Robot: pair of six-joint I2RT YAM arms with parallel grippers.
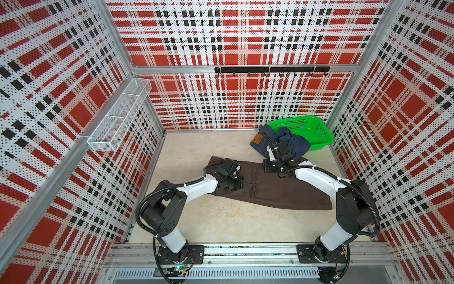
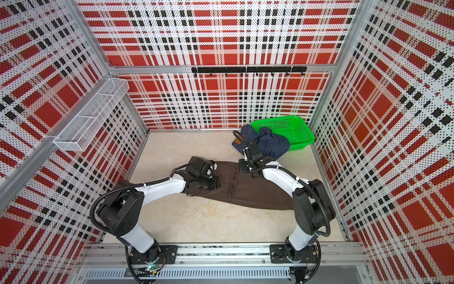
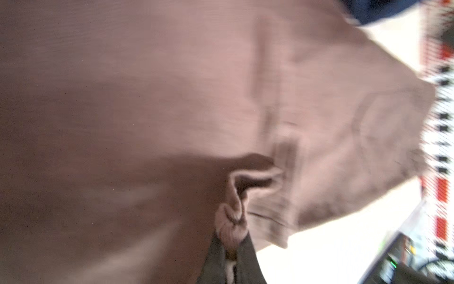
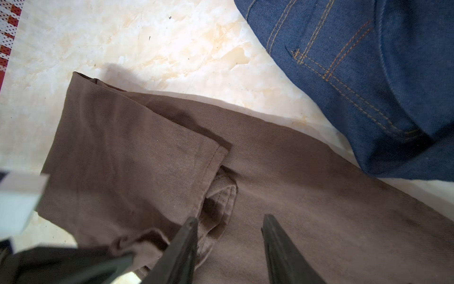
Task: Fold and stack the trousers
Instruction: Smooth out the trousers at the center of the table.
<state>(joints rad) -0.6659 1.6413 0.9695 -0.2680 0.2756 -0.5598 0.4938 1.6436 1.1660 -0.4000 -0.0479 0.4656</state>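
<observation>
**Brown pair held by one tool only: uneven fold likely**

The brown trousers (image 1: pixel 277 189) lie flat and slantwise across the middle of the worktop (image 1: pixel 196 221). One hem (image 4: pixel 213 157) is turned back over the body of the cloth. The denim trousers (image 1: pixel 290 142) sit bunched at the far right, spilling from the green basket (image 1: pixel 319 147). Their lower corner lies just beside the brown pair's far edge, and I cannot tell whether the two touch.

The left tool (image 3: pixel 231 236) is pressed together on a small gathered ridge of brown cloth at the pair's left end. The right tool (image 4: pixel 230 217) hangs over the brown pair's middle with its jaws spread and nothing between them.

Findings, as judgement:

- The left pinch takes in very little cloth. It may hold only the top layer, in which case a lift would peel the layers apart and undo the turned-back hem.
- The fabric is soft and limp. Pulled from one end alone, it would drag and twist on the worktop and the fold would be skewed.
- The pinch sits on a bunched ridge, so a brisk pull could slip it free.
- The right tool works close to the denim. A wide or misplaced closing could catch blue cloth and haul the second pair along.
</observation>
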